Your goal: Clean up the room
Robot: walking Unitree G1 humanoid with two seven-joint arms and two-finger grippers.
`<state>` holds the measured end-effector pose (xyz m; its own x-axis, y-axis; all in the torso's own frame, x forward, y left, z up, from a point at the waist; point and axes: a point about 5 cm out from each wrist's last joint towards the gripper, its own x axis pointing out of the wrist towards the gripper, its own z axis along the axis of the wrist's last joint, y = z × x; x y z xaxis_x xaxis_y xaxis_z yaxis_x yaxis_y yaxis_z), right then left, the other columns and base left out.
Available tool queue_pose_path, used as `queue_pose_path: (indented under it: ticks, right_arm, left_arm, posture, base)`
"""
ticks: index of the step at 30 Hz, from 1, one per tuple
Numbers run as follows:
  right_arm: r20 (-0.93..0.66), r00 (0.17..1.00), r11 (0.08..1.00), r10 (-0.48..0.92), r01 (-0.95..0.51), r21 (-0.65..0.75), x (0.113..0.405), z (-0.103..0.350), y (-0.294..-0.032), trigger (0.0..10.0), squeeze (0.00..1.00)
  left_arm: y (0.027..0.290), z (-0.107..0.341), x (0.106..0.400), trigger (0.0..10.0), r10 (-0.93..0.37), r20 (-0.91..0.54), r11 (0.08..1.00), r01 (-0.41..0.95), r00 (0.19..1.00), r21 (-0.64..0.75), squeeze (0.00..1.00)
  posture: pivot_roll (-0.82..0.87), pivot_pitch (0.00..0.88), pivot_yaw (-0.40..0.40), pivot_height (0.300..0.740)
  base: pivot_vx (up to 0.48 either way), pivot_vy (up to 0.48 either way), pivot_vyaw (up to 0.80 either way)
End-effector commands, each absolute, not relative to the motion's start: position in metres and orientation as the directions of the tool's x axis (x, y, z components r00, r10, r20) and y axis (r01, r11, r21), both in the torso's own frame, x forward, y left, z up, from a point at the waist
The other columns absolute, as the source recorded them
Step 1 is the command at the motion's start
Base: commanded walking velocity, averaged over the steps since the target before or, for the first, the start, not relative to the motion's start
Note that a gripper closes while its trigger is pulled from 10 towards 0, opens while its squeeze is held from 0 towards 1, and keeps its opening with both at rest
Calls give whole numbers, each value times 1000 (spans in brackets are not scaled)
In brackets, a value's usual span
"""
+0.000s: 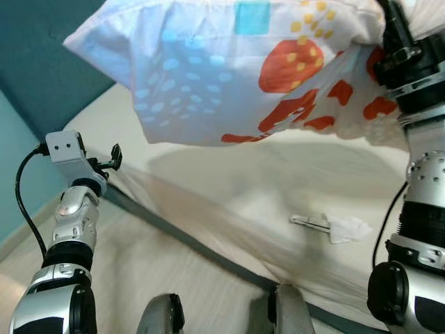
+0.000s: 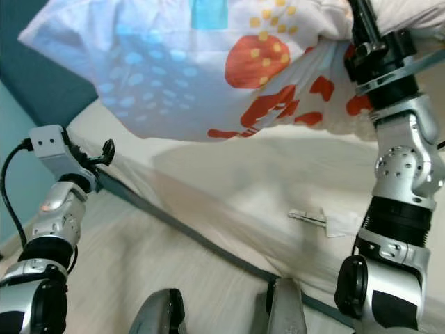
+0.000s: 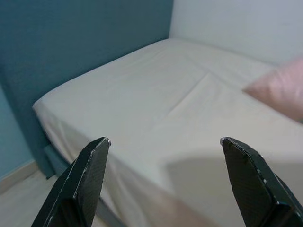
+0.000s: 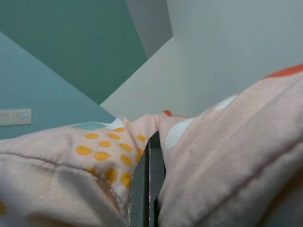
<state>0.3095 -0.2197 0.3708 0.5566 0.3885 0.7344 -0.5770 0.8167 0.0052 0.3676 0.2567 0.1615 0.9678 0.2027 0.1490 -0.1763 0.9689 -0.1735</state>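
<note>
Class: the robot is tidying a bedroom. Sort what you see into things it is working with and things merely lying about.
In use:
patterned pillow, held up over the bed
right gripper, shut on the pillow
bed

Lying about:
small white tag on the sheet
left gripper, open, idle

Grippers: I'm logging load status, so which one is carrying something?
The right gripper, raised high and clamped on the patterned pillow; the left gripper hangs open by the bed.

White patterned pillow (image 1: pixel 236 62) lifted above bed (image 1: pixel 278 188), sagging.
</note>
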Motion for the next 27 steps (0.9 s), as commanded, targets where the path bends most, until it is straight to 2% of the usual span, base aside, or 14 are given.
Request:
queue_pose_path:
  ticks: [1,6,12,16,17,27]
  right_arm:
    - [720,542,790,433,-614,-14,307,370,-205,0,0]
    - [666,591,780,456,-625,20,313,349,-192,0,0]
    - [630,601,725,493,-684,86,311,325,-170,0,0]
    - [619,603,715,503,-693,94,310,321,-165,0,0]
    - [594,612,698,523,-707,114,309,311,-157,0,0]
    - [515,646,679,563,-717,157,310,283,-139,0,0]
  left_arm:
    - [251,160,370,10000,201,148,968,-173,968,-181,0]
    - [247,147,367,10000,195,109,968,-174,975,-181,0]
    - [243,125,358,10000,180,54,971,-169,982,-167,0]
    - [241,122,358,10000,176,49,973,-165,983,-163,0]
    - [239,118,357,10000,170,33,974,-163,985,-155,0]
    - [238,109,353,10000,171,6,977,-169,985,-130,0]
  posture:
    - [-75,8,39,610]
    - [-75,0,40,625]
    - [-73,0,43,650]
    - [-73,0,43,655]
    - [-72,0,42,665]
    - [-74,0,40,705]
  base:
    - [0,0,0]
    - [0,0,0]
    - [0,0,0]
    - [0,0,0]
    - [0,0,0]
    - [0,0,0]
